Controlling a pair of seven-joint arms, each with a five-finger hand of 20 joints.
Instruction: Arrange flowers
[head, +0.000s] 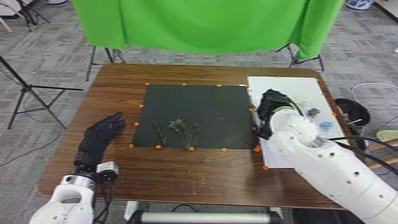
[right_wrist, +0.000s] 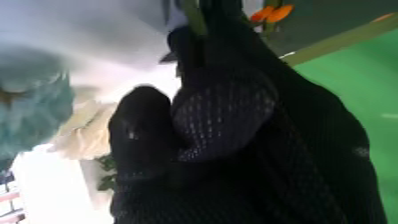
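Right robot hand (head: 276, 101) pinches a green stem (right_wrist: 193, 18); the dark mat (head: 198, 100), its likely goal, lies just left.

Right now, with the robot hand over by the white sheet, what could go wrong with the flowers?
The right robot hand seems to pinch a thin green stem, which could slip or get crushed. The blue flower lies on the white sheet close beside the right arm, so a sideways swing might knock it. The green sprigs lie on the dark mat, where a passing hand could nudge them out of place.
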